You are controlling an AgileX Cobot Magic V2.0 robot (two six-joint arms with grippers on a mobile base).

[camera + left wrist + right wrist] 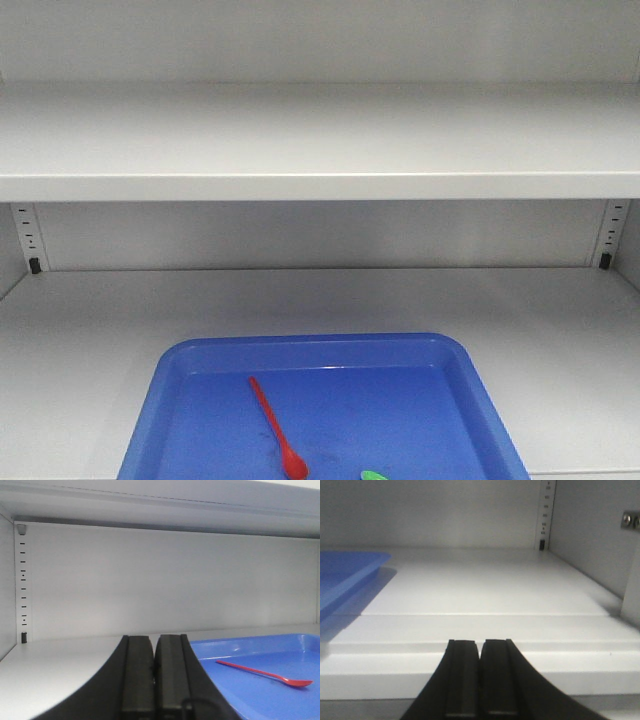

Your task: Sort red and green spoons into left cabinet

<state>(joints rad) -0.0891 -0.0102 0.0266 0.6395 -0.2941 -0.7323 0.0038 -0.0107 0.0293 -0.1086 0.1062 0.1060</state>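
Red spoon [265, 674] lies in the blue tray [470, 370] on the cabinet [320, 185] shelf, handle running toward the back, just right of the nearer left pincer [154, 680], which, like the right pincer [480, 680], is closed and empty.

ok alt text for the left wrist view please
A thin red plastic spoon lies in a blue plastic tray on a pale grey metal cabinet shelf. The left arm's black claw fills the foreground, shut and empty.
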